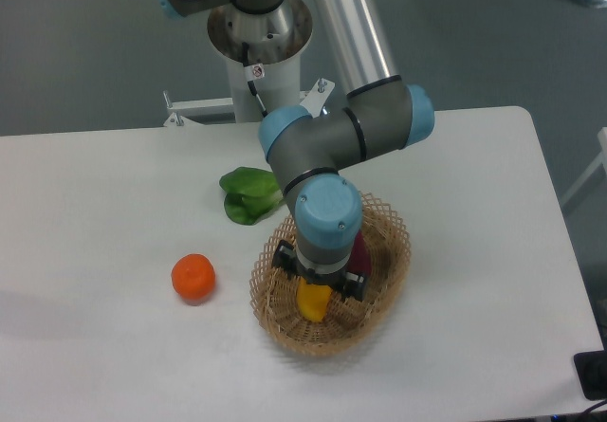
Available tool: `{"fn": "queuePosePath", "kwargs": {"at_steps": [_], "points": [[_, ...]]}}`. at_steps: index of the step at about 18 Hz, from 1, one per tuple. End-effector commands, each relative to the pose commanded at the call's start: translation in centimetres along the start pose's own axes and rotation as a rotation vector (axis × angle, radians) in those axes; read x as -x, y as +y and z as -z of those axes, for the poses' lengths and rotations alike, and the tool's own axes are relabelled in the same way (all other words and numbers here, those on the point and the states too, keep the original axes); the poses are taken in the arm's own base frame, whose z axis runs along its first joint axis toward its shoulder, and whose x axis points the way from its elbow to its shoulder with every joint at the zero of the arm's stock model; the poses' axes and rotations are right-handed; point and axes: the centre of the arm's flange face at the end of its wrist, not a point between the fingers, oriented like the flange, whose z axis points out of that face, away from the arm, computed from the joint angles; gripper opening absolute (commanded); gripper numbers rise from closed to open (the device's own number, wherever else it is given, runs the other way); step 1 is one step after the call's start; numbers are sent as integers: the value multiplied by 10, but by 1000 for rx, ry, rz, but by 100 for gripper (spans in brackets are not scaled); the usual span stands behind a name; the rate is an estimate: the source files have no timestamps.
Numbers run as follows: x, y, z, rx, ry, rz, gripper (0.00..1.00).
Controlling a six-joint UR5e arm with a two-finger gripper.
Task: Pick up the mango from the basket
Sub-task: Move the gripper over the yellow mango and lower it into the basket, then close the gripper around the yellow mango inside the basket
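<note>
The yellow-orange mango lies in the tan woven basket at the table's front centre; only its near end shows below the arm's wrist. My gripper hangs straight down over the mango's middle, and its fingers show on either side of it. The fingers are open, not closed on the fruit. A dark purple vegetable lies in the basket just right of the wrist.
A round orange sits on the table left of the basket. A green leafy vegetable lies behind the basket's left rim, partly hidden by the arm. The robot's base stands at the back edge.
</note>
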Motion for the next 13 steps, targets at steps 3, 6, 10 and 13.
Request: {"fn": "queuePosePath", "kwargs": {"at_steps": [3,6,10,13], "points": [[-1,-2,-8,11,1,8,100],[0,-2,-12,15,1,8,100],[2,-2,-18,12,-12,9,100],[-2,-5,-25,57,-55,-3,100]]}}
